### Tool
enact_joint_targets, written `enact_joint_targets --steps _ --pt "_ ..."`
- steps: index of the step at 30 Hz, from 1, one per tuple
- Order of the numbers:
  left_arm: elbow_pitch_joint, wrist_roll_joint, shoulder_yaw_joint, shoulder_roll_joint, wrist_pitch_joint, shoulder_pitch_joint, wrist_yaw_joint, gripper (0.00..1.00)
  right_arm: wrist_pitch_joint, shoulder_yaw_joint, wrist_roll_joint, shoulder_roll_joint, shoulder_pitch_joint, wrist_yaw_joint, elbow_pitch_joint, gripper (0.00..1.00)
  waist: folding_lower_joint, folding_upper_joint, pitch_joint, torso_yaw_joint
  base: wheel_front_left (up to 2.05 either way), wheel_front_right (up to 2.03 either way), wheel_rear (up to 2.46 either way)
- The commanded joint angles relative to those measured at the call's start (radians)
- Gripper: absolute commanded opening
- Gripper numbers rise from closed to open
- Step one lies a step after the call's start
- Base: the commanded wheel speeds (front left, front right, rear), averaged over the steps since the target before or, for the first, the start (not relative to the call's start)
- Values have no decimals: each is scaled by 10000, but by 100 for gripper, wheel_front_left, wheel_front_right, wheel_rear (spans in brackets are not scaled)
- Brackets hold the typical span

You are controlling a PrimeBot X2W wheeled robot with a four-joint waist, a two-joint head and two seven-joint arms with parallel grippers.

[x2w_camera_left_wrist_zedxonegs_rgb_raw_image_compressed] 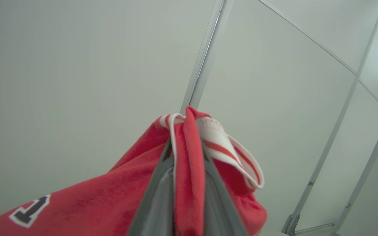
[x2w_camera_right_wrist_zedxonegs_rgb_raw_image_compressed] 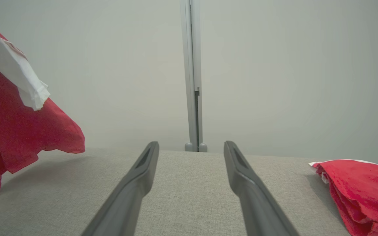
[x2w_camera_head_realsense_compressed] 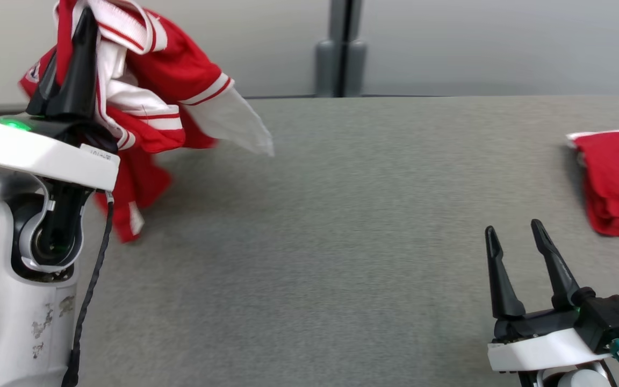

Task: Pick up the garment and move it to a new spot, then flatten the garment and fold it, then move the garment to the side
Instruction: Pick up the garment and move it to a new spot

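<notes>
Hanging from the left gripper (x2w_camera_head_realsense_compressed: 70,32), a red jersey (x2w_camera_head_realsense_compressed: 175,70) with white striped trim was held above the left end of a grey fabric-topped table (x2w_camera_head_realsense_compressed: 342,242). Left gripper: two dark fingers pointed upward and pressed together on a bunched fold of the jersey at its white-edged opening. The cloth was pinched between them and draped down on both sides in the left wrist view. Jersey: crumpled, with a white-cuffed sleeve sticking out to the right, blurred. A black numeral outlined in white was on the red cloth, seen only in part. The lowest corner was close to the tabletop, contact not determinable. Also entered: the right gripper (x2w_camera_head_realsense_compressed: 512,228), low over the near right part of the table, fingers spread apart with nothing between them, tips pointed toward the far wall. Also on the table: a folded red garment (x2w_camera_head_realsense_compressed: 618,177), white-edged along its far side, lying at the far right, well apart from the hanging jersey and near the right gripper. Behind the table's far edge: a grey upright post (x2w_camera_head_realsense_compressed: 342,48), standing between two pale wall panels.
</notes>
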Motion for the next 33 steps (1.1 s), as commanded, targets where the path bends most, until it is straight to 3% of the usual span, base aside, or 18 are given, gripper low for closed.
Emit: enact_joint_targets --steps 1,9,15,22,33 --pt "-261 -81 4 27 126 -107 129 0 -11 -17 -18 3 53 -22 -18 100 0 0 -656 -1171 0 0 0" --pt "-1388 -420 -619 -538 1039 -877 573 0 -13 -57 47 95 -47 -22 -92 100 0 0 -479 -2982 0 0 0" --pt "-1366 -346 -1188 -894 1338 -1259 701 0 -11 -140 455 101 -200 -22 -230 100 0 0 -45 -3853 0 0 0" --pt "-212 -249 -1715 -981 1513 -276 768 0 -11 -58 832 101 -218 -23 -330 100 0 0 756 -4171 0 0 0" --pt "3078 429 -2639 -978 215 1881 96 0 -11 -230 829 102 -490 -23 -444 100 0 0 1682 -3884 0 0 0"
